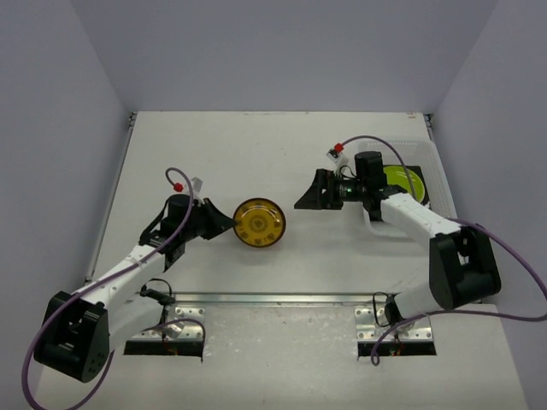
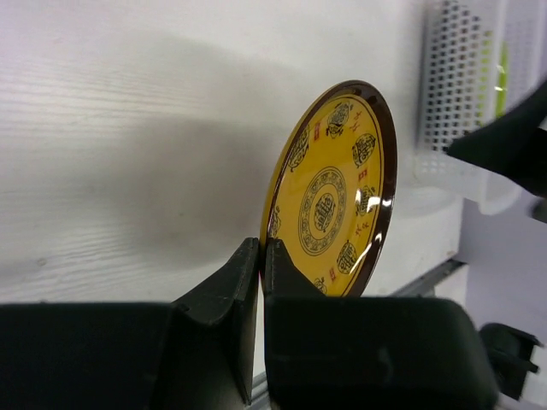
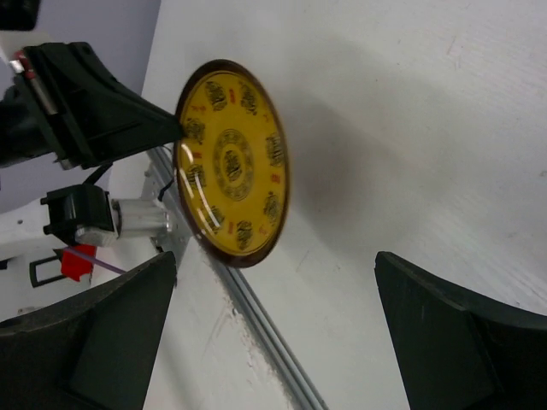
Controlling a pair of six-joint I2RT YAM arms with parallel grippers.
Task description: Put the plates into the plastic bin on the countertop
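A round amber-patterned plate (image 1: 259, 223) with a dark rim is pinched at its left edge by my left gripper (image 1: 226, 224), whose jaws are shut on the rim (image 2: 261, 249). The plate (image 2: 333, 192) casts a shadow on the white countertop (image 1: 256, 145) and looks raised off it. My right gripper (image 1: 301, 202) hovers just right of the plate, wide open and holding nothing (image 3: 275, 256); the plate (image 3: 232, 162) lies ahead of it. The translucent plastic bin (image 1: 436, 162) stands at the right edge with a lime green plate (image 1: 402, 182) inside, partly hidden by the right arm.
A metal rail (image 1: 282, 299) runs along the near edge of the countertop, between the two arm bases. Grey walls close in the left, back and right sides. In the left wrist view the bin's perforated wall (image 2: 453, 94) shows beyond the plate.
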